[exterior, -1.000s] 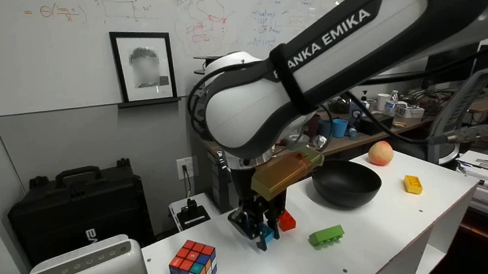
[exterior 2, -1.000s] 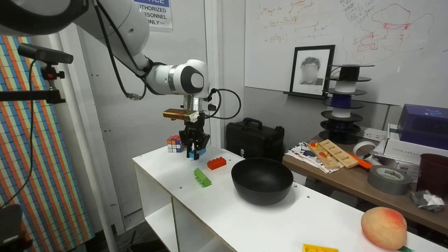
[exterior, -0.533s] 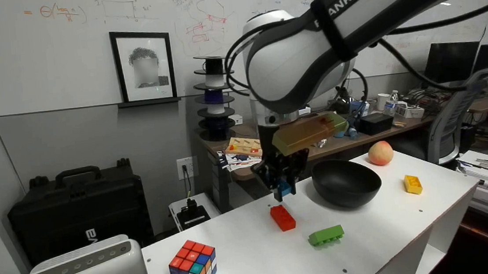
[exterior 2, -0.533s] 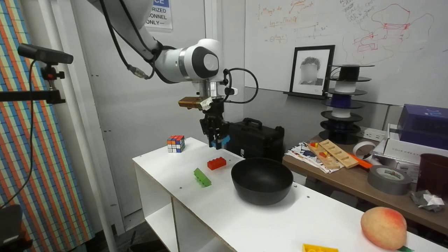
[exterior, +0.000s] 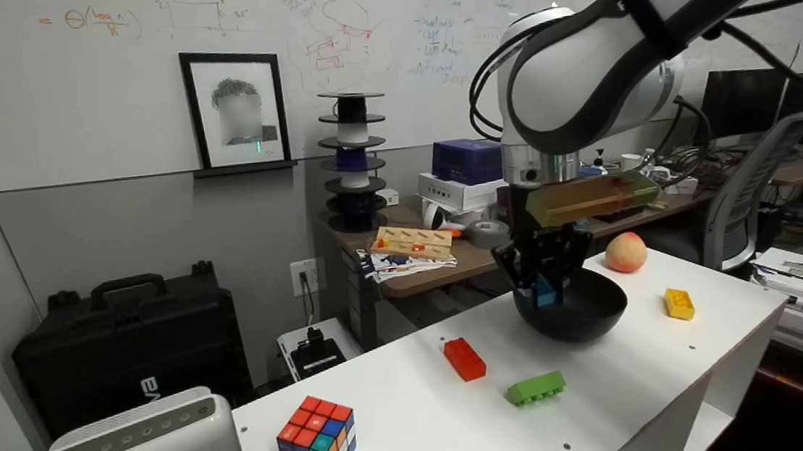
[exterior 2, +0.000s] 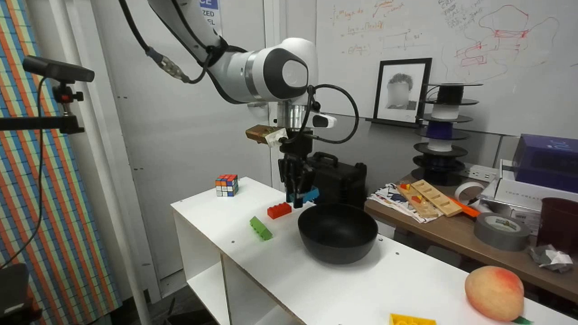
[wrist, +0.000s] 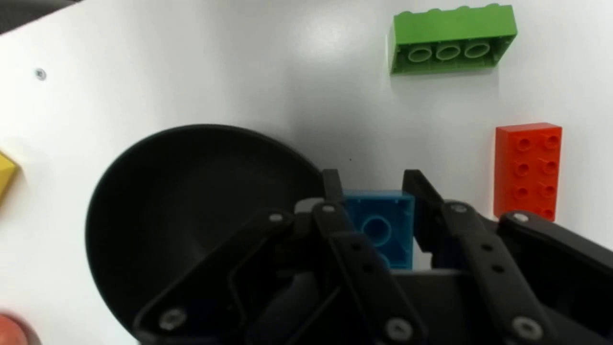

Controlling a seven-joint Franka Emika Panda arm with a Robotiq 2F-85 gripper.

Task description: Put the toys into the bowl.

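Below a scribbled whiteboard (exterior: 107, 98), the blue block (wrist: 395, 230) has been lifted off the white table (exterior: 405, 429) and carried to the black bowl (wrist: 191, 191). It is pinched by the gripper (wrist: 374, 187), just beside the rim in the wrist view. More travel is judged needed before release; the red block (wrist: 527, 172), green block (wrist: 452, 28) and yellow block (exterior: 679, 303) are left on the table.

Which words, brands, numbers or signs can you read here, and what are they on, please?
"ANKA": robot arm, partly hidden and cropped.
"CE", "ZED", "EL": blue-white sign, partly hidden.
"YOUR CREAT": white box, cut off.
"log": whiteboard; its other handwriting is too faint.
Too small or blurred: marks on purple box, black case, tape roll.
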